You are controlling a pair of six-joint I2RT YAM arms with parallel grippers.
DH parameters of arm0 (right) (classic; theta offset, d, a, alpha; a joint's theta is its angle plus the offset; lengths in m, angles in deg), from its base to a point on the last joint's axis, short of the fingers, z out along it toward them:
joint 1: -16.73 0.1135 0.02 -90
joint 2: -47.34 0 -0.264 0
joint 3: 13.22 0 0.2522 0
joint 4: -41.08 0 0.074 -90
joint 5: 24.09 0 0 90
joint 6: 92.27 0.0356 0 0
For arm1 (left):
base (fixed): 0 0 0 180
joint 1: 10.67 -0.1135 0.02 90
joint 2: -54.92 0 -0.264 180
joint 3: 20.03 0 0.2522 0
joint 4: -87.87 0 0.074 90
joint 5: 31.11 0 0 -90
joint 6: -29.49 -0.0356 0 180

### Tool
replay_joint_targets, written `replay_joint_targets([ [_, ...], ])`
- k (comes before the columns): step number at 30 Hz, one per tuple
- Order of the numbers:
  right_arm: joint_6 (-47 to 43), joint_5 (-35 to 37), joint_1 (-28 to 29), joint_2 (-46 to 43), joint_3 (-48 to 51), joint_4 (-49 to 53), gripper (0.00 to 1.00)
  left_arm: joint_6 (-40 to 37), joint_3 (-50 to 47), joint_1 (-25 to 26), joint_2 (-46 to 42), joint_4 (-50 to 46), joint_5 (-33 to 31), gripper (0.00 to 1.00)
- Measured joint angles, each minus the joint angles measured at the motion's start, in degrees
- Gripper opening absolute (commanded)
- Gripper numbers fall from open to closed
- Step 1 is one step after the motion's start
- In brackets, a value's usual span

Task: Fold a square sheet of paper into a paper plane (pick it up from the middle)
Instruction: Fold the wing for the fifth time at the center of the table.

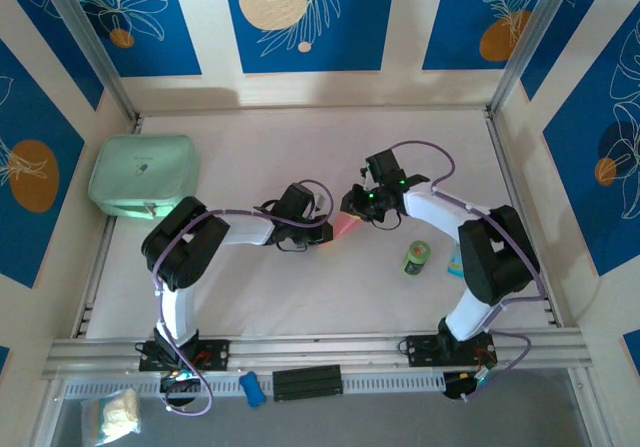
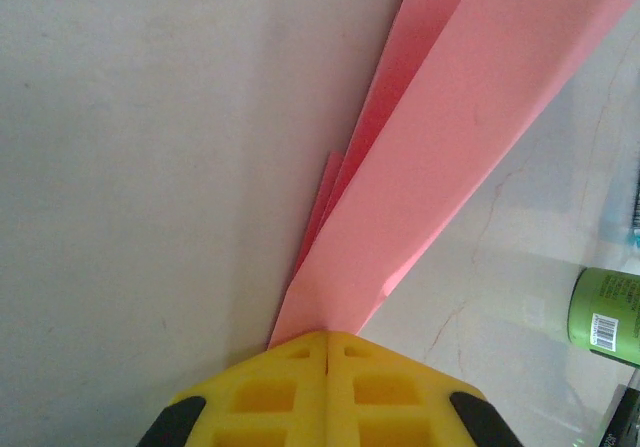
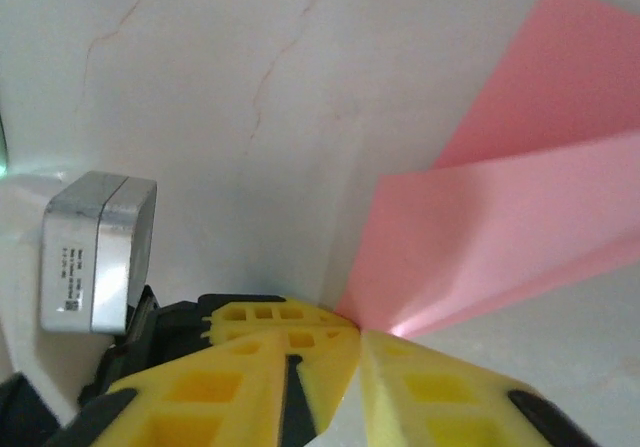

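Observation:
The paper plane [image 2: 450,147] is a long, narrow fold of pink paper with layered creases, and it reaches away from my left gripper [image 2: 328,339]. That gripper is shut on its near end. From above, the pink paper [image 1: 345,229] lies between my left gripper [image 1: 322,229] and my right gripper [image 1: 352,213] at mid-table. In the right wrist view the paper [image 3: 500,227] fans up to the right from the tips of my right gripper [image 3: 358,335]. The jaws there stand a narrow gap apart with the table showing between them. The left gripper's yellow fingers [image 3: 270,315] sit just behind.
A mint-green rounded case [image 1: 142,175] lies at the far left. A small green can [image 1: 416,258] stands right of the grippers, seen also as the can [image 2: 607,317] in the left wrist view. A small blue item [image 1: 455,264] lies beside it. A silver box [image 3: 95,252] sits on the left wrist.

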Motion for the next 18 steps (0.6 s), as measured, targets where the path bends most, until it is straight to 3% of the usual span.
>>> replay_joint_targets([
  [7,1.84,-0.33,1.97,7.87,0.00,-5.05,0.03,0.00,0.00,0.00,0.00,0.00,0.00,0.01],
  [18,2.89,-0.50,2.38,10.08,1.57,-8.48,0.01,0.04,0.00,0.00,0.00,-0.02,-0.04,0.01],
])
